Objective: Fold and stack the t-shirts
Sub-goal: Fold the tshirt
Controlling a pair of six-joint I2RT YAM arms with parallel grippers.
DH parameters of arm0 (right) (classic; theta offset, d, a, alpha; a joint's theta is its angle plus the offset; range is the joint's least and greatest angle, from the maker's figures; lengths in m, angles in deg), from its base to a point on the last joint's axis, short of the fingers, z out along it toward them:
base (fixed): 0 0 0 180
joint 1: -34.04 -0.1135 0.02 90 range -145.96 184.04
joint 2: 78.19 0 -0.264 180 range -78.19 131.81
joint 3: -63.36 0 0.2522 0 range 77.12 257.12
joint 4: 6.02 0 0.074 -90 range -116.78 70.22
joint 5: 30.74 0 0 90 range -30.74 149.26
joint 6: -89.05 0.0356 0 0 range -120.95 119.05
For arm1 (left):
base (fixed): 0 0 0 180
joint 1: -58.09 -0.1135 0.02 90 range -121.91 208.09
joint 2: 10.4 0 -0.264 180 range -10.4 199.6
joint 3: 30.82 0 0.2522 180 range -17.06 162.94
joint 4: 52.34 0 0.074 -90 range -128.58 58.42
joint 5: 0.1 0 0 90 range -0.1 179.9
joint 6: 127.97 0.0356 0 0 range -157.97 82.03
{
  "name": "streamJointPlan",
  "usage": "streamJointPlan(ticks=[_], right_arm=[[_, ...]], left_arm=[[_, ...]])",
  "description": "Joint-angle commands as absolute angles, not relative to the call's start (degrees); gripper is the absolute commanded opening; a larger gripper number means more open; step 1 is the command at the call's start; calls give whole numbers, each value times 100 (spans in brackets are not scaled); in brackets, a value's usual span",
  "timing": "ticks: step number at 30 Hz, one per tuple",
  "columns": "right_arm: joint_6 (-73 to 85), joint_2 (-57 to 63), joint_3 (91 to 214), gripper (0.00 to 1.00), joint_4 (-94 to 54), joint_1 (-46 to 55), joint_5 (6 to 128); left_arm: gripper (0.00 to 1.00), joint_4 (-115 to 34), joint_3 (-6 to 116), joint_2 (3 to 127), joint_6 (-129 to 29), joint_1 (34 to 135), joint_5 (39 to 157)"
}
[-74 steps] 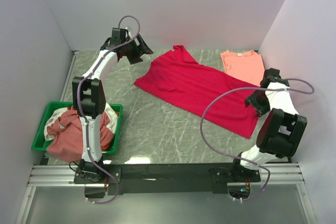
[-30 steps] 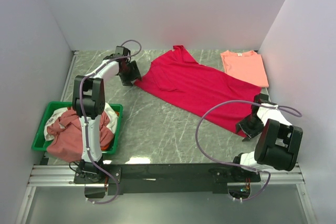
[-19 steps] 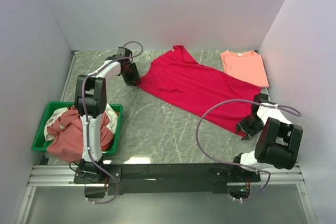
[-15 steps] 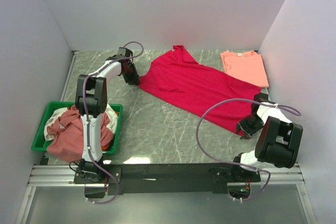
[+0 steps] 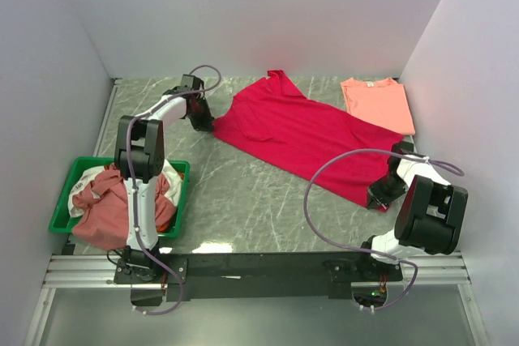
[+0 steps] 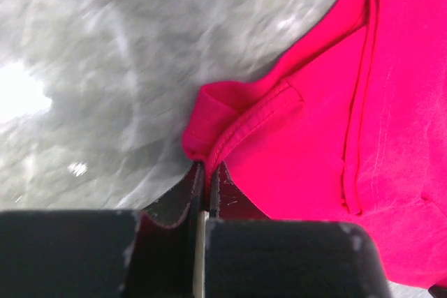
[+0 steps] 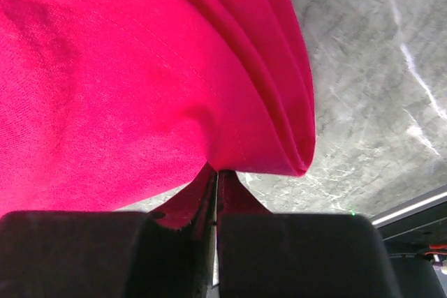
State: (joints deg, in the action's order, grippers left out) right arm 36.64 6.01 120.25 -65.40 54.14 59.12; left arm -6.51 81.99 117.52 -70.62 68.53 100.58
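Observation:
A crimson-red t-shirt (image 5: 300,135) lies spread diagonally across the table. My left gripper (image 5: 208,123) is shut on the shirt's far-left corner; in the left wrist view its jaws (image 6: 207,167) pinch the bunched hem of the red t-shirt (image 6: 314,137). My right gripper (image 5: 381,194) is shut on the near-right corner; in the right wrist view the red t-shirt (image 7: 140,82) folds into the closed gripper (image 7: 216,172). A salmon-pink t-shirt (image 5: 375,103) lies folded at the back right. More t-shirts (image 5: 113,204), dusty rose and white, are heaped in the tray.
A green plastic tray (image 5: 66,184) sits at the near left beside the left arm's base. White walls (image 5: 49,79) enclose the marbled table (image 5: 243,192) on three sides. A black rail (image 5: 259,265) runs along the near edge.
Both grippers moved in to the red shirt's corners and closed on the cloth: the left at the far-left corner, the right at the near-right corner.

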Motion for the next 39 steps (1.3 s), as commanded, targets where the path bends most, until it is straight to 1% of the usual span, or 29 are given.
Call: streamJointPlan(ticks=[1, 10, 24, 37, 38, 39], right_arm=[[3597, 338, 11878, 0, -6688, 5390, 5443], [3746, -216, 11913, 0, -7242, 5030, 5593], [4326, -1104, 11685, 0, -7972, 4011, 5610], [4976, -1807, 11324, 0, -8271, 3211, 5645], [5003, -1868, 11324, 0, -8271, 3150, 5663], [5038, -1904, 11342, 0, -8253, 3123, 5732]], left_arm=[[1, -606, 7814, 11371, -7005, 6653, 9737], [1, -668, 7330, 10817, -6891, 6521, 9684], [1, -756, 6329, 9859, -6689, 6407, 9324], [1, -694, 5976, 9437, -6557, 6284, 9007], [2, -694, 5967, 9376, -6540, 6284, 9007], [6, -668, 5976, 9349, -6531, 6284, 9007]])
